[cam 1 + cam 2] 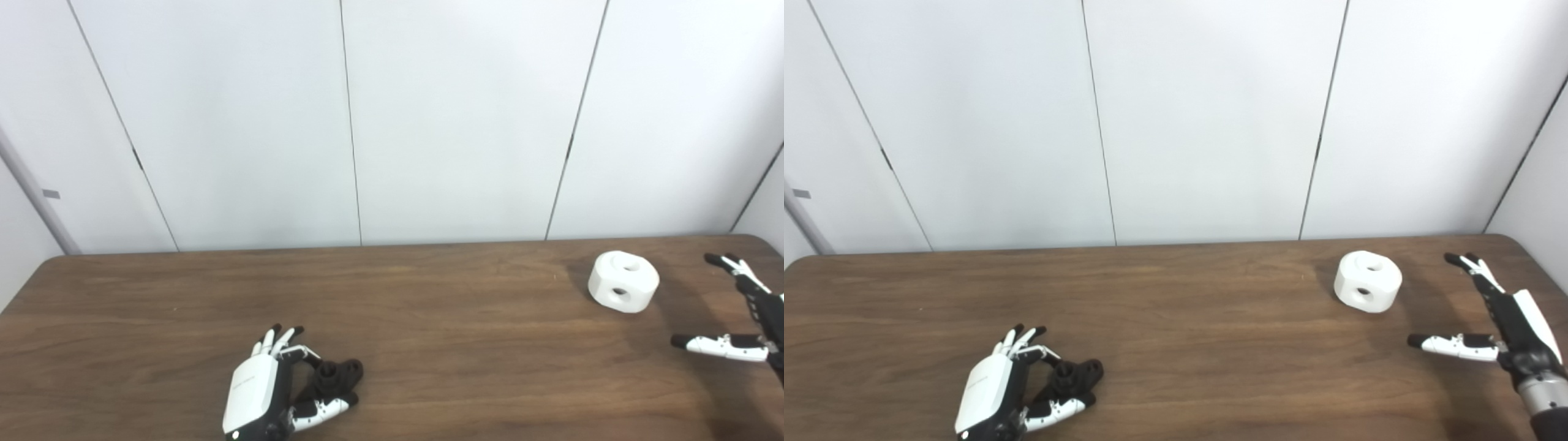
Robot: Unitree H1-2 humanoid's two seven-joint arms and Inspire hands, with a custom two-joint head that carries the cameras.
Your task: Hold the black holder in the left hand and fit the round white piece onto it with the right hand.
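Left eye view
Counter (429, 343): brown wood grain, white panelled wall behind.
Black holder (335, 378): lay on the counter near the front edge, left of centre.
Left hand (269, 386): sat just left of the black holder, fingers apart and curved round it; thumb lay in front of it. Contact could not be judged; no firm grasp was visible.
Round white piece (623, 282): stood on the counter at far right, one hole in the top, one in the side facing the camera.
Right hand (744, 318): partly cut by the frame edge, spread wide, holding nothing, near the round white piece but apart from it.

Right eye view
Left hand (1007, 389): same pose, fingers spread, black holder (1072, 376) just to its right.
Right hand (1494, 324): fully seen, fingers pointed away, thumb stretched toward the left, empty.
Round white piece (1367, 282): untouched, to the left of the right hand, well apart from the black holder.
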